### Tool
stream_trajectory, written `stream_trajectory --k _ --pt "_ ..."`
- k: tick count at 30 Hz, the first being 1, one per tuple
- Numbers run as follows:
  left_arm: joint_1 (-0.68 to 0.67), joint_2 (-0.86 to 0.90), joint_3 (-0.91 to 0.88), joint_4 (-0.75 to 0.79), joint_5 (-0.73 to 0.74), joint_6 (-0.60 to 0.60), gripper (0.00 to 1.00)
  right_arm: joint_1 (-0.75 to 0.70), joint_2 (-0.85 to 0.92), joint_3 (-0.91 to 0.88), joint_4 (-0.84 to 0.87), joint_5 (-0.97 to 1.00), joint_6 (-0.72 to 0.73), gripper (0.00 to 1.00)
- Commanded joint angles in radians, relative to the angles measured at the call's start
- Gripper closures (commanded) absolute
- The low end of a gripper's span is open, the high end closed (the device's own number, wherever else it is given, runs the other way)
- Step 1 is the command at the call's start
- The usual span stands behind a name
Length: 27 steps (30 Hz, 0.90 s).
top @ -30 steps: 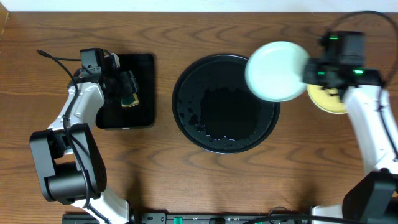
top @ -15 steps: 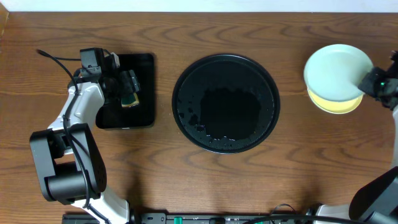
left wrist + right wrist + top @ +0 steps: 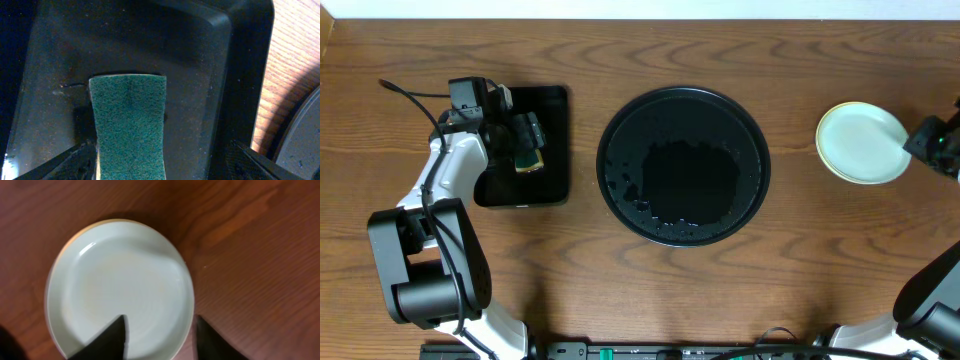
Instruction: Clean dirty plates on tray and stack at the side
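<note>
Plates (image 3: 861, 143) sit stacked right of the tray (image 3: 610, 165), which we see bare of plates. Right gripper (image 3: 161, 325), partly open, straddles the top plate's rim; left gripper (image 3: 160, 150), open wide, is far off by the sponge (image 3: 127, 125).

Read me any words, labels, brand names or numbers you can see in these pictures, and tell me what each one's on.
None: no text shows on the mint plate, the round tray, the rectangular tray, the green sponge or the table.
</note>
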<state>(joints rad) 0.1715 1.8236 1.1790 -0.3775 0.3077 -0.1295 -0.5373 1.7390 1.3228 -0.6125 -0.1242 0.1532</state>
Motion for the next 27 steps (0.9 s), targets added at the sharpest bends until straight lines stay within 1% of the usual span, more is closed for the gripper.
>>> stream_trajectory --k 1,3,5,7,10,13,14,16,17,18,22,27 --pt "0.002 -0.008 0.003 0.001 -0.006 0.010 0.17 -0.005 0.014 0.006 -0.010 -0.075 0.007 0.47" --pt "0.002 -0.008 0.003 0.001 -0.006 0.009 0.17 0.002 0.014 0.006 -0.027 -0.161 0.005 0.41" --pt "0.002 -0.008 0.003 0.001 -0.006 0.010 0.17 0.015 0.014 0.006 -0.038 -0.236 -0.041 0.36" --pt "0.002 -0.008 0.003 0.001 -0.006 0.010 0.17 0.034 0.014 0.006 -0.056 -0.272 -0.078 0.34" --pt "0.002 -0.008 0.003 0.001 -0.006 0.009 0.17 0.068 0.014 0.006 -0.078 -0.278 -0.103 0.36" --pt "0.002 -0.008 0.003 0.001 -0.006 0.010 0.17 0.129 0.014 0.006 -0.095 -0.324 -0.246 0.36" --pt "0.002 -0.008 0.003 0.001 -0.006 0.010 0.17 0.154 0.014 0.006 -0.101 -0.336 -0.293 0.36" --pt "0.002 -0.008 0.003 0.001 -0.006 0.010 0.17 0.208 0.014 0.006 -0.108 -0.328 -0.343 0.33" --pt "0.002 -0.008 0.003 0.001 -0.006 0.010 0.17 0.232 0.014 0.006 -0.106 -0.313 -0.346 0.07" --pt "0.002 -0.008 0.003 0.001 -0.006 0.010 0.17 0.256 0.014 0.006 -0.101 -0.299 -0.345 0.01" --pt "0.002 -0.008 0.003 0.001 -0.006 0.010 0.17 0.332 0.014 0.006 -0.106 -0.294 -0.345 0.01" --pt "0.002 -0.008 0.003 0.001 -0.006 0.010 0.17 0.384 0.014 0.006 -0.106 -0.294 -0.345 0.01"
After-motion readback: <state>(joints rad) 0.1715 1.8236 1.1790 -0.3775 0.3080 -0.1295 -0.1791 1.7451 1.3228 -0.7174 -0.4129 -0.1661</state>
